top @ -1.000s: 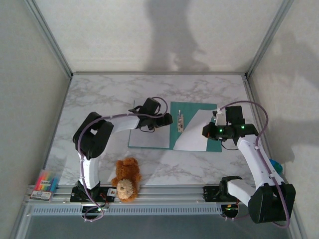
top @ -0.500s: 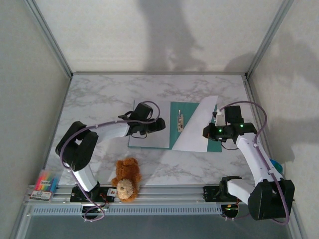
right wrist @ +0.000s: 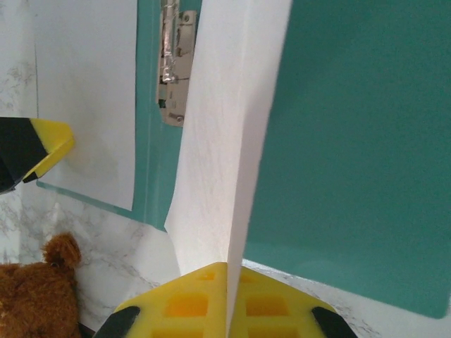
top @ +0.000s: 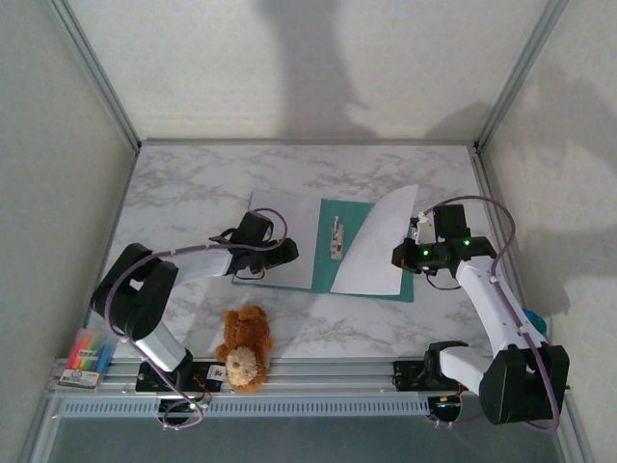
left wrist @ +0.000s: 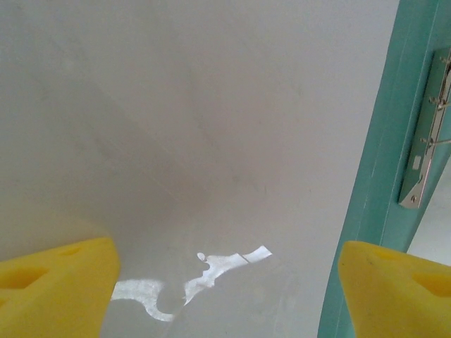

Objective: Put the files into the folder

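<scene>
Clearly the right gripper (right wrist: 227,299) has its jaws pressed together on the right edge of one white paper sheet (top: 374,246). It holds this sheet lifted and curved above the right half of the open teal folder (right wrist: 352,141). I think the sheet is held up in this way so that it can be turned like a page, away from the teal cover. In the right wrist view the paper stands almost on its edge and rises from between the yellow fingers toward the metal clip (right wrist: 175,63) on the spine.

The left gripper (top: 281,253) hangs low over the pale left half of the folder, with its jaws wide apart and nothing between them. In its own camera the two yellow fingertips (left wrist: 56,282) frame the whitish surface, and the teal spine strip is just to the right. It is moving left, and the folder slides left with it while the other arm works. So it probably touches the surface.

The folder lies open in the middle of the marble table (top: 174,193), apart from the teddy bear (top: 243,347) at the near edge.
</scene>
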`<state>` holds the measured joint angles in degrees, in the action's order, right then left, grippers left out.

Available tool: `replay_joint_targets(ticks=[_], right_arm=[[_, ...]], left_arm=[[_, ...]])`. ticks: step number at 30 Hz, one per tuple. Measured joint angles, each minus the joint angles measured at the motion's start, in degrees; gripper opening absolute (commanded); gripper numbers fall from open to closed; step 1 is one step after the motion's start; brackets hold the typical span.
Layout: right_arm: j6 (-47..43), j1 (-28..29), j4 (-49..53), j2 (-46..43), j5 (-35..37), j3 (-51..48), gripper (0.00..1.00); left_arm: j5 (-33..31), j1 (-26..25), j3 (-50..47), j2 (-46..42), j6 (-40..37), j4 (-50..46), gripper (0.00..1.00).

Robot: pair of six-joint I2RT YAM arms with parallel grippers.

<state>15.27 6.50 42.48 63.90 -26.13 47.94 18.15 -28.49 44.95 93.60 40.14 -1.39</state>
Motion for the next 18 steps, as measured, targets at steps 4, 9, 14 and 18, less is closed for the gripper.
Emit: replay_joint_targets(ticks=[4, 9, 14, 18], right_arm=[[0.46, 0.00, -1.51, 1.99, -1.95, -0.13, 0.00], [2.10, -0.04, -3.34, 4.63, -5.55, -0.46, 0.00], [4.35, 0.28, -4.37, 4.87, -10.84, 2.84, 0.00], [5.75, 1.62, -5.22, 5.22, -13.62, 9.60, 0.00]], left_arm=[[0.02, 1.84, -2.14, -1.77, 0.00, 0.61, 0.84], [0.02, 3.41, -2.99, -2.51, -0.02, 0.94, 0.84], [0.02, 3.56, -2.99, -2.47, -0.04, 0.94, 0.84], [0.02, 3.58, -2.97, -2.38, -0.04, 0.96, 0.84]])
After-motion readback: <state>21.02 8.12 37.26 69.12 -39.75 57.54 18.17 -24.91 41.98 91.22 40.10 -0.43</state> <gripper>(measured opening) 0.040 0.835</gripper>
